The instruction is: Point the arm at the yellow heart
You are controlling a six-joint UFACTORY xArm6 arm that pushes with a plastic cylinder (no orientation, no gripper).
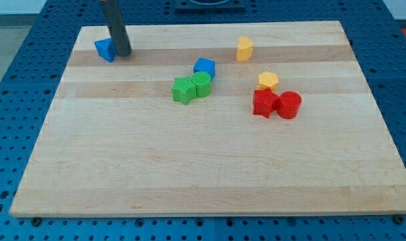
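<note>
The yellow heart [245, 49] sits near the view's top, right of centre, on the wooden board [189, 167]. My tip [123, 53] rests on the board at the view's top left, far to the left of the heart. It touches the right side of a small blue block [105, 49]. The dark rod rises from the tip out of the view's top.
A blue cube [204, 67] sits beside a green star [184, 89] and a green round block [203, 84] near the middle. A yellow hexagon [268, 81] sits above a red star [264, 103] and a red cylinder [289, 105] at the right.
</note>
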